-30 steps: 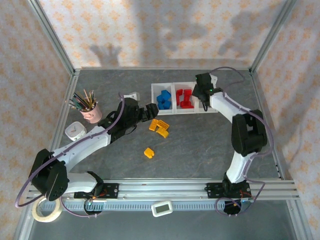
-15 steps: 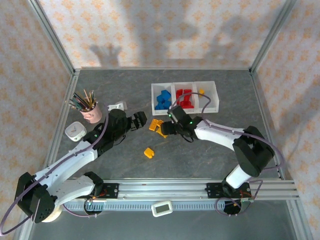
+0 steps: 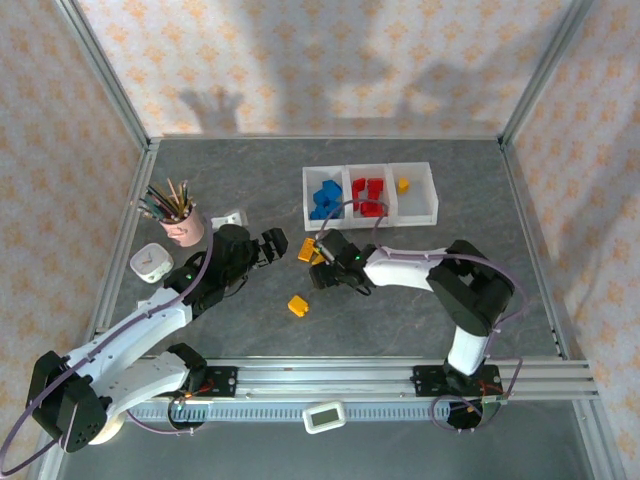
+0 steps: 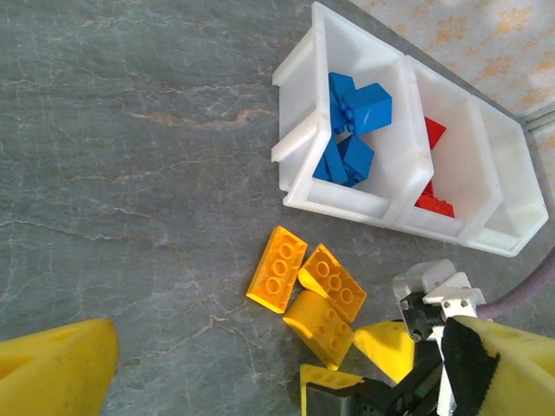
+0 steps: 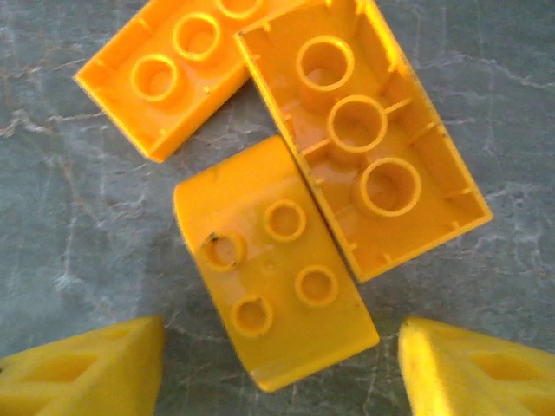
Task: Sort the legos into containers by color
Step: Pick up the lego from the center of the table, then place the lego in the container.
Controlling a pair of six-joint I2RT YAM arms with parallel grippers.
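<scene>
A white three-compartment tray [image 3: 370, 216] holds blue legos [image 3: 325, 198] on the left, red legos [image 3: 368, 195] in the middle and one yellow lego [image 3: 403, 184] on the right. Three yellow legos [image 3: 312, 250] lie clustered on the table just in front of it. A fourth yellow lego [image 3: 297, 305] lies alone nearer the arms. My right gripper [image 5: 277, 368] is open and low over the cluster. Its fingers [image 5: 78, 368] stand on either side of a curved yellow lego [image 5: 273, 269] with a gap on both sides. My left gripper [image 3: 275, 243] hovers open to the left of the cluster, holding nothing.
A pink cup of pencils [image 3: 180, 222] and a white timer [image 3: 150, 264] stand at the left. A small white block [image 3: 234, 216] lies beside the left arm. A tape roll [image 3: 95, 425] and a white device [image 3: 324, 416] sit by the front rail.
My right arm swung from over the tray's right compartment down to the yellow cluster; a yellow lego now lies in that compartment. My left gripper drew back to the left, away from the cluster.
</scene>
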